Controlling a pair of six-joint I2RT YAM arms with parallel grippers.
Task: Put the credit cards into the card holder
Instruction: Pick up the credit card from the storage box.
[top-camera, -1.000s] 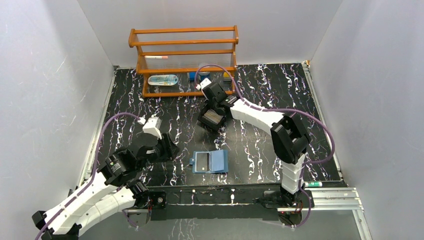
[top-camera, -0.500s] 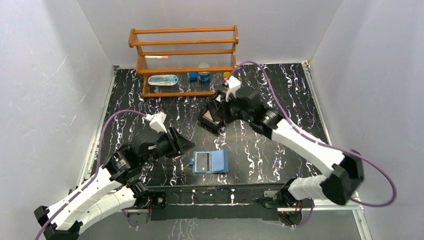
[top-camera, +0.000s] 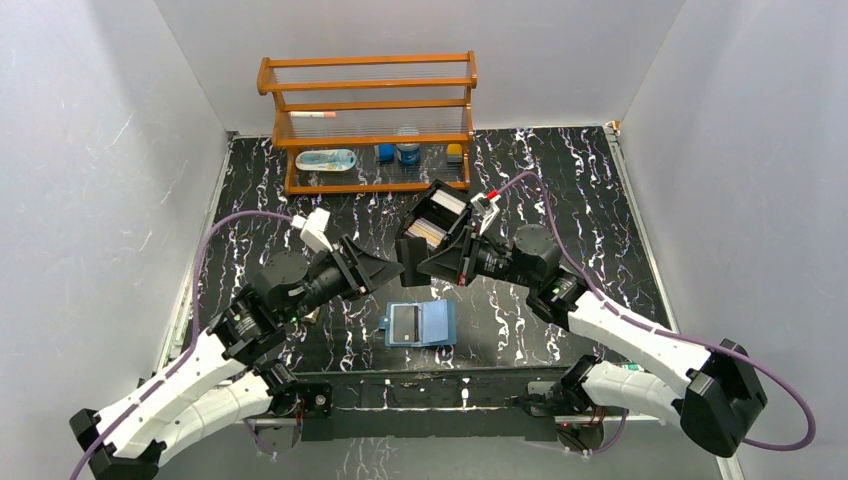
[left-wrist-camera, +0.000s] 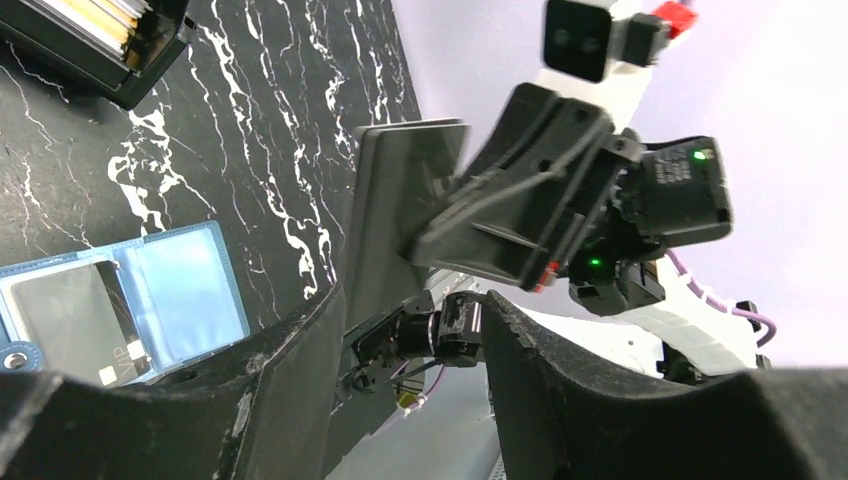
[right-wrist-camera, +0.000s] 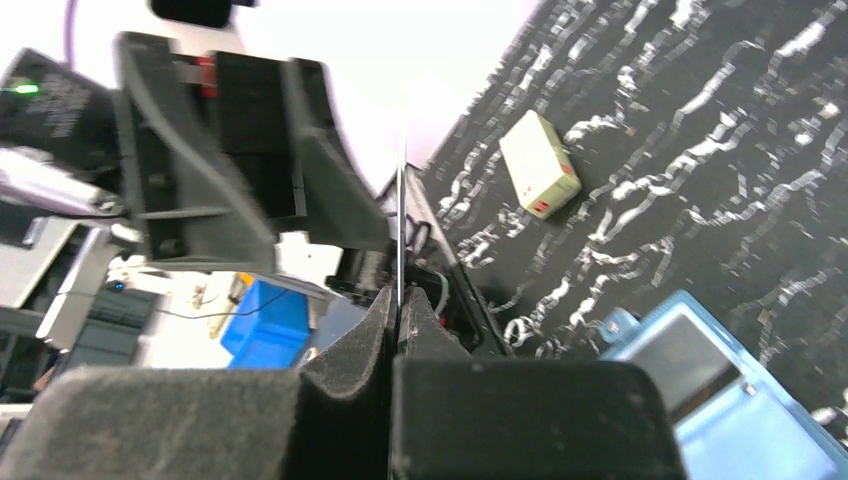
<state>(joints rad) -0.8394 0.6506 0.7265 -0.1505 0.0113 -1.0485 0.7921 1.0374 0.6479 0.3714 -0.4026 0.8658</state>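
Black tabletop (top-camera: 560, 190) veined with white is enclosed by plain white walls, and a wooden rack (top-camera: 368, 125) is set at its far edge. Near the front edge, the card holder (top-camera: 421, 323) is laid open and flat, blue, with its snap tab turned to the left. A dark card (left-wrist-camera: 70, 318) is seen in its left half.

Between rack and card holder, a black two-compartment box (top-camera: 434, 222) is placed at an angle. Stacks of credit cards (top-camera: 431, 229) are held in it, tan in the nearer compartment and white in the farther one.

Above the table, between the box and the card holder, the two grippers are pointed at each other. The right gripper (top-camera: 421, 264) is clamped on a single dark credit card (left-wrist-camera: 402, 225), which is held upright and clear of the surface. In the right wrist view this card is seen edge-on as a thin line pinched between the closed fingers (right-wrist-camera: 365, 335).

The left gripper (top-camera: 393, 271) is about half open, with nothing gripped. Its fingers (left-wrist-camera: 300, 350) are set apart, and the held card is lined up just beyond the gap between them. Whether the card is touched by either finger cannot be told.

A cream packet with a red mark (right-wrist-camera: 540, 163) is lying on the table on the left arm's side, apart from the card holder.
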